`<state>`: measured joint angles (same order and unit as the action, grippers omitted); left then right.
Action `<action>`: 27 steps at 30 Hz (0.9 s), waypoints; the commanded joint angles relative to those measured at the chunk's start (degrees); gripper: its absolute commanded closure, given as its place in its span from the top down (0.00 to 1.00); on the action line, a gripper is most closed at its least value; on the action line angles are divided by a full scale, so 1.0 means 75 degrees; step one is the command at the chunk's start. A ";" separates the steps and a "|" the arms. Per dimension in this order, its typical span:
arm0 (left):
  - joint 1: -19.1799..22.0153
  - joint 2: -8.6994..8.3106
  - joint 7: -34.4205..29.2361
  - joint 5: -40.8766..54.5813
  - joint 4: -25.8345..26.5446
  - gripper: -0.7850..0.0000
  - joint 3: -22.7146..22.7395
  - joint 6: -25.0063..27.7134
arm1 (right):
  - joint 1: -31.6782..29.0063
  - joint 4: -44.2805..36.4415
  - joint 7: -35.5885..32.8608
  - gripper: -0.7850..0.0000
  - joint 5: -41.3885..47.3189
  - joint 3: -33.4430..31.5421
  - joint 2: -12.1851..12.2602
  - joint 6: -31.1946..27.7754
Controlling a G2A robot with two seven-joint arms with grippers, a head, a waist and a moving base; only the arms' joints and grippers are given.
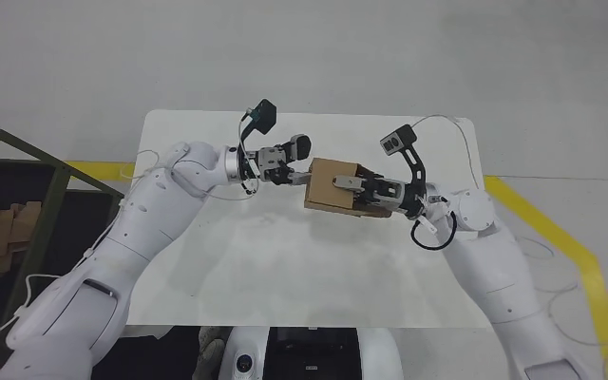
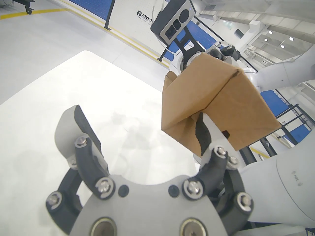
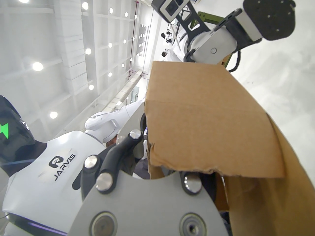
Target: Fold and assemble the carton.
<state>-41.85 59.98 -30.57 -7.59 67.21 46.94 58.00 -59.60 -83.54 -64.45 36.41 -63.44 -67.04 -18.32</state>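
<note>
A brown carton [image 1: 332, 186] hangs above the middle of the white table [image 1: 285, 275], part folded, with a loose flap [image 3: 270, 185] on the end toward the right arm. My right gripper [image 1: 367, 188] is shut on that end; one fingertip shows on top of the carton. My left gripper [image 1: 293, 161] is open at the carton's opposite end. In the left wrist view one of its fingers [image 2: 204, 131] touches the lower edge of the carton [image 2: 216, 99], while the other finger [image 2: 81, 124] stands free over the table. The broad pad [image 3: 270, 13] of a left finger shows beyond the carton.
A dark green rack [image 1: 38, 180] with flat cardboard pieces [image 1: 17, 223] stands off the table's left side. Yellow floor tape [image 1: 532, 214] runs past the right side. Bare tabletop lies in front of and behind the carton.
</note>
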 commanded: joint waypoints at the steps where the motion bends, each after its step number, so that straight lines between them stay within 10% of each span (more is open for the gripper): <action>1: -0.0016 -0.0005 -0.0063 0.0123 -0.0003 1.00 -0.0003 0.0000 | 0.0071 0.0149 -0.0173 0.00 0.0144 0.0059 -0.0021 -0.0047; 27: -0.0100 -0.0059 -0.0599 0.0523 0.0436 1.00 0.0036 0.0000 | 0.0443 0.0870 -0.0610 0.00 0.0679 0.0307 -0.0194 -0.0242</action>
<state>-42.53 59.56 -35.01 -3.64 70.39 47.19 58.00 -56.27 -77.07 -69.02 41.46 -61.15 -68.47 -20.13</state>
